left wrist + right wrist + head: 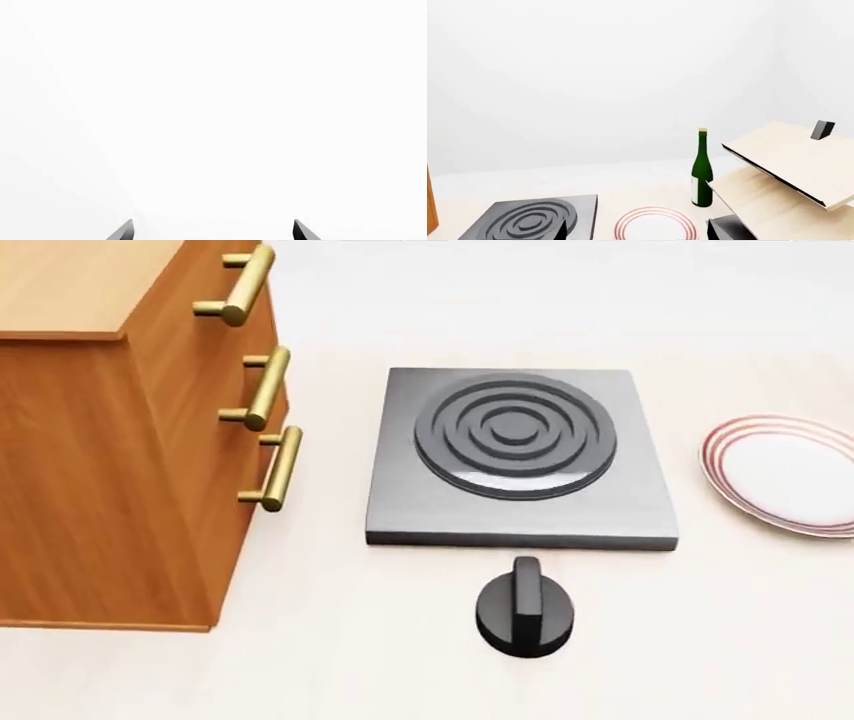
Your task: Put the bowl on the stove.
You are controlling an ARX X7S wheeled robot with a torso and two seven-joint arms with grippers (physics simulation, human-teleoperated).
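Note:
The bowl is not in any view. The stove (515,456), a square dark-grey slab with a ringed burner, lies on the table in the middle of the head view with nothing on it. It also shows in the right wrist view (527,220). My right gripper (640,233) is open and empty, its two dark fingertips wide apart, above the table short of the stove and the plate. My left gripper (212,231) is open and empty, facing only blank white. Neither gripper shows in the head view.
A black round knob (525,612) lies in front of the stove. A white plate with red rim rings (787,475) lies to its right. A wooden drawer cabinet (120,440) with brass handles stands at its left. A green wine bottle (702,167) stands beside a wooden shelf (787,165).

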